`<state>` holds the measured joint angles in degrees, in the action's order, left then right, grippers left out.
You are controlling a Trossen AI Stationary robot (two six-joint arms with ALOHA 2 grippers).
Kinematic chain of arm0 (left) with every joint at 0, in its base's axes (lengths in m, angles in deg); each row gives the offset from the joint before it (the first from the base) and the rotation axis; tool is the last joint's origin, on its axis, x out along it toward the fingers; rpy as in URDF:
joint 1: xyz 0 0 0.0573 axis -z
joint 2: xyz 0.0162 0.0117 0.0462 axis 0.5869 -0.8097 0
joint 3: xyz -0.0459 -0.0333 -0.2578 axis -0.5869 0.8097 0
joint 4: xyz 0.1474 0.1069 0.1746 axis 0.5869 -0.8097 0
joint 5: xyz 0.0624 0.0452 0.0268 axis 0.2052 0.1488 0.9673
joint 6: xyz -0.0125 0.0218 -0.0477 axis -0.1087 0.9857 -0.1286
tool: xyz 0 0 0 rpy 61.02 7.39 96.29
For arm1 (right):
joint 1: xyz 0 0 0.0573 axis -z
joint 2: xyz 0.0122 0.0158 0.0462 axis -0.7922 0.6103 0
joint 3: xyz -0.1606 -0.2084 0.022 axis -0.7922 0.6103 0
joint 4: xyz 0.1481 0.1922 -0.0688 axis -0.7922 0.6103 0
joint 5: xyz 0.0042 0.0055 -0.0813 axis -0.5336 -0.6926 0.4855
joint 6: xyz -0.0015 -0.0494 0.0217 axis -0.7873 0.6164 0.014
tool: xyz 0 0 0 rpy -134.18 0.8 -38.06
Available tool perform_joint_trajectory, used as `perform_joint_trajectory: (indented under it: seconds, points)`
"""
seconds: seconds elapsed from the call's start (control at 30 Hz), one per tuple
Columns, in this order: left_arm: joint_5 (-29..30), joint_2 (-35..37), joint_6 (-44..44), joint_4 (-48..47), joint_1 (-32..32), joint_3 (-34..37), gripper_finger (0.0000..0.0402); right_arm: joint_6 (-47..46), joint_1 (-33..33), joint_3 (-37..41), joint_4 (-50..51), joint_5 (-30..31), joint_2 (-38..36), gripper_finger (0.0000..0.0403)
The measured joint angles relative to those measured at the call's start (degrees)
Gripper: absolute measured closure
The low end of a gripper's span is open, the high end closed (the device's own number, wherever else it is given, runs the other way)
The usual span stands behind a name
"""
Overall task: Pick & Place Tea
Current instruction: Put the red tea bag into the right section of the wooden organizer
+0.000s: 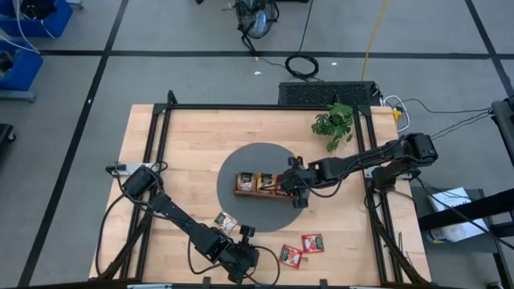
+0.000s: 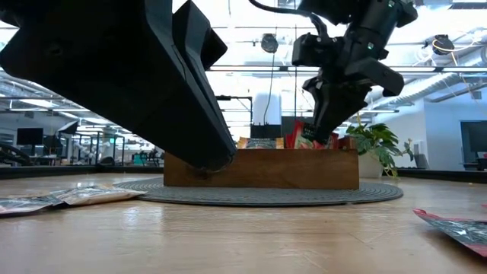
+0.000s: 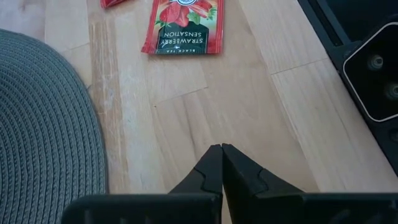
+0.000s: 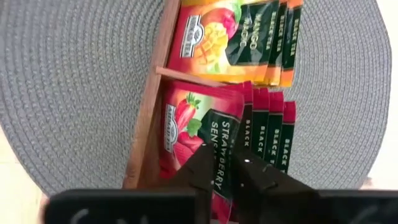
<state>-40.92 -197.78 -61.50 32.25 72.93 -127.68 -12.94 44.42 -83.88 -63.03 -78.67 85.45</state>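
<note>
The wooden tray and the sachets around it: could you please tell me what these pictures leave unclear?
- Wooden tray, low view: the left arm's dark body blocks its left end.
- Tray's third compartment, right wrist view: cut off by the picture's edge.
- Whether the right hand actually pinches a strawberry sachet: its fingers cover the contact.
- Sachets near the left arm, high view: labels too small.
</note>
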Motion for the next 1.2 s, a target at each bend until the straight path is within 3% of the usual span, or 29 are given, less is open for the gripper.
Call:
perform_joint_trajectory:
  seconds: [0.1, 0.27, 0.6, 1.03, 1.2]
  points:
    - [0.0, 0.0, 0.0, 0.0, 0.0, 0.0, 0.0392, 0.7, 0.0, 0.0, -0.5, -0.1, 0.0, 0.0397]
    - [0.0, 0.0, 0.0, 0.0, 0.0, 0.0, 0.0392, 2.1, 0.0, -2.8, 3.8, -0.2, 0.0, 0.0401]
    - [0.0, 0.0, 0.9, 0.3, 0.0, 0.0, 0.0392, 4.6, 0.0, -8.1, 12.2, -1.7, 0.9, 0.0402]
    - [0.0, 0.0, 1.0, 0.5, 0.0, 0.0, 0.0392, 8.1, 0.0, -10.3, 13.1, -1.2, 9.3, 0.0402]
    - [0.1, 0.0, 1.0, 0.3, 0.2, 0.0, 0.0392, 6.2, 0.0, -10.5, 12.0, -1.3, 8.7, 0.0377]
